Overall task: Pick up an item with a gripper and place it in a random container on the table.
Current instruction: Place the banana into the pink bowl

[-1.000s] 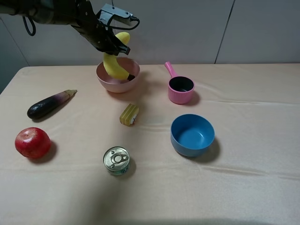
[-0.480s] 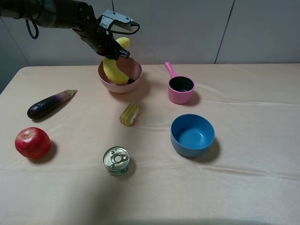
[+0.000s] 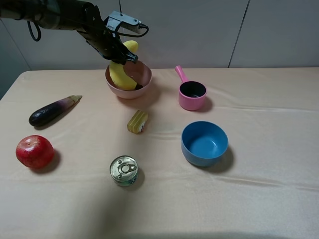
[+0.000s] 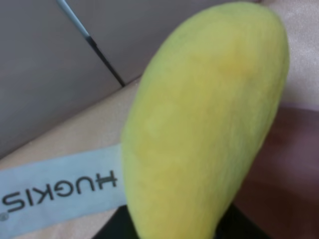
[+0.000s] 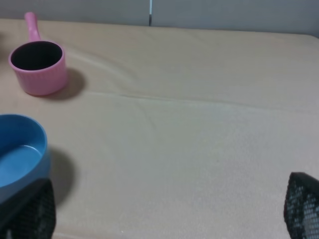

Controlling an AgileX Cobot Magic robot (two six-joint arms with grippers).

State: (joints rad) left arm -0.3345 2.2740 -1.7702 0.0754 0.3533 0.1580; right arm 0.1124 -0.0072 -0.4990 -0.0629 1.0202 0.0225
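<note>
Gripping: left arm's dark claw gripper [image 3: 123,54] clamped on yellow plush banana [image 3: 119,74], upper-mid body.
Banana spot: inside round pale pink bowl [image 3: 130,92], far side of beige cloth-covered table [image 3: 259,199].
Axis: near upright, slight lean; dark brown stem tip down in bowl, rounded end up.
Room: small hot-pink handled pot [image 3: 192,95] apart to the right; small yellow block [image 3: 137,121] in front; bare cloth btwn.
Right gripper [image 5: 167,209]: fingers spread wide, nr blue bowl [image 5: 20,154].

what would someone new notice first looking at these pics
The yellow plush banana stands out first, held upright by the left gripper with its lower end inside the pale pink bowl at the back of the table. Next come the red apple near the table's left edge and the blue bowl right of centre.
</note>
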